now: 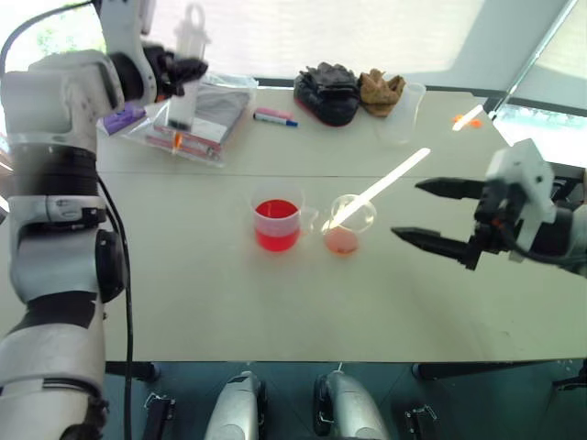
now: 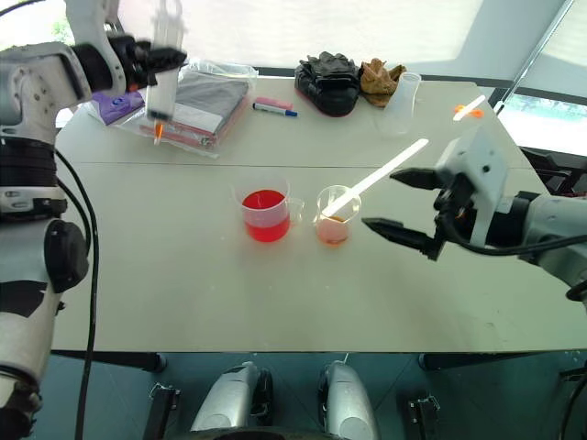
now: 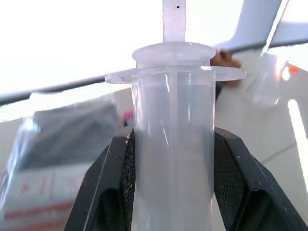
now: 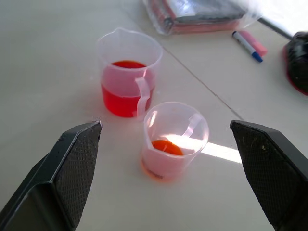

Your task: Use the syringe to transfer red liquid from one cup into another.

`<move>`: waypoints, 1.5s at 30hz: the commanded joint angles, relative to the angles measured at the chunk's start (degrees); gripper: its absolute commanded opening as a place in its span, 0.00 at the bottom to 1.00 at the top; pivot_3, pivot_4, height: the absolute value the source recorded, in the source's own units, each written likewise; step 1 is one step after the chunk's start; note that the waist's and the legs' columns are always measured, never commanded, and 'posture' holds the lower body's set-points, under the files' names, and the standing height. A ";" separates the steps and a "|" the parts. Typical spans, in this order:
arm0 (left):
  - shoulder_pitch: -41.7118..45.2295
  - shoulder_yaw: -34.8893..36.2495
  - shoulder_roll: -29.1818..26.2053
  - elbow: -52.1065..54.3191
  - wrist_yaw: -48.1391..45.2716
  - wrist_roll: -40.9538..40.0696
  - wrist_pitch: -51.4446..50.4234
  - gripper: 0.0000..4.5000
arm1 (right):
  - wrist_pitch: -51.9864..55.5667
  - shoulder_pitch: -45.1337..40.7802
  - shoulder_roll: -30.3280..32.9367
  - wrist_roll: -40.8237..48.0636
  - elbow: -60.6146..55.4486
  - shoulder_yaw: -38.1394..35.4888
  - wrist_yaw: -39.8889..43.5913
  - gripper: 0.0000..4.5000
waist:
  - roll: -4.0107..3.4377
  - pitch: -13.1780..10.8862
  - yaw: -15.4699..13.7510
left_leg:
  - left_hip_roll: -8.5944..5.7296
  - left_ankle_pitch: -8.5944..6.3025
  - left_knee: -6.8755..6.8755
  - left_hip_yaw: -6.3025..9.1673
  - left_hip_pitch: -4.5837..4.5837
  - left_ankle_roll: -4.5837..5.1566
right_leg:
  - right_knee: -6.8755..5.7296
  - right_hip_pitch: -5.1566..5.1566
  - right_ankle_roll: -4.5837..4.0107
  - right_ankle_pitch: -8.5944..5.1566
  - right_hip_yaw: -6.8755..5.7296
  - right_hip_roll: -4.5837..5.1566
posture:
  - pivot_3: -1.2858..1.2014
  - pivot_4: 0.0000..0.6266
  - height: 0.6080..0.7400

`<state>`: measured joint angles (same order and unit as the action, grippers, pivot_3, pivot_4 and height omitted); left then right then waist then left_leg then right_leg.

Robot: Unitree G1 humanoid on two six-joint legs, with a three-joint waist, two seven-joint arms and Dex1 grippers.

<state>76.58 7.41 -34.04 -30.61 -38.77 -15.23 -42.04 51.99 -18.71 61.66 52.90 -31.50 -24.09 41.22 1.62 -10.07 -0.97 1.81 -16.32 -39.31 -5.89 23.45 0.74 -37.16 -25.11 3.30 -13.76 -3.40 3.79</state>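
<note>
A: Where was the syringe (image 1: 188,69)?
B: Upright in the left gripper (image 1: 183,71), clenched round its barrel, held high over the plastic bag (image 1: 197,115) at the table's (image 1: 183,302) far left, orange tip down.
A: Right gripper (image 1: 431,213)?
B: Spread wide, nothing in it, just right of the small cup (image 1: 348,223).
A: Liquid?
B: Red liquid (image 1: 276,225) in the beaker (image 1: 278,218), mid-table, touching or nearly touching the cup; shallow pink-orange in the cup.

White-grey arm shells, black joints, black cable; black claw (image 1: 425,214) fingers (mesh-textured pads (image 4: 77,166)).
</note>
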 commanded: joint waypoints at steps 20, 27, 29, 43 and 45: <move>-20.43 1.38 20.04 11.94 -11.76 -13.20 22.82 0.36 | -5.33 -35.45 -19.83 -15.04 4.86 19.72 -26.70 1.00 | -0.18 0.08 1.58 | 0.07 0.09 0.06 -0.11 -0.04 0.00 | -0.09 -0.11 0.00 0.09 0.14 -0.17 | 0.52 0.24 1.00; -24.79 -0.92 18.00 14.38 -13.58 -11.62 24.08 0.36 | -12.37 -40.40 -25.08 -26.28 11.67 27.82 -23.81 1.00 | -0.18 0.09 1.64 | 0.08 0.08 0.06 -0.10 0.00 0.02 | -0.08 -0.13 0.02 0.10 0.13 -0.18 | 0.52 0.24 1.00; -25.60 -0.99 17.73 14.88 -13.34 -11.66 24.00 0.36 | -13.58 -40.83 -25.91 -27.87 13.04 28.12 -22.86 1.00 | -0.19 0.09 1.62 | 0.09 0.08 0.06 -0.10 0.00 0.02 | -0.09 -0.14 0.02 0.10 0.13 -0.18 | 0.52 0.24 1.00; -28.60 -1.96 18.08 20.48 -11.72 -12.90 22.39 0.36 | -20.05 -38.75 -30.93 -37.24 20.45 31.68 -16.40 1.00 | -0.19 0.09 1.69 | 0.08 0.07 0.06 -0.09 0.00 0.04 | -0.09 -0.13 0.02 0.10 0.12 -0.17 | 0.52 0.24 1.00; -28.95 -1.78 18.06 21.15 -11.52 -13.24 21.86 0.36 | -21.18 -38.59 -31.27 -38.62 21.78 32.07 -15.76 1.00 | -0.19 0.09 1.69 | 0.08 0.07 0.06 -0.09 0.00 0.04 | -0.09 -0.13 0.02 0.10 0.12 -0.17 | 0.52 0.24 1.00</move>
<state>47.54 5.15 -15.67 -12.12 -50.52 -27.07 -19.92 32.71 -56.91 30.66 15.78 -9.63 8.60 25.03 1.43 -9.99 0.72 1.89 -16.24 -39.25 -5.98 23.45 0.77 -37.24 -25.24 3.32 -13.66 -3.28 3.62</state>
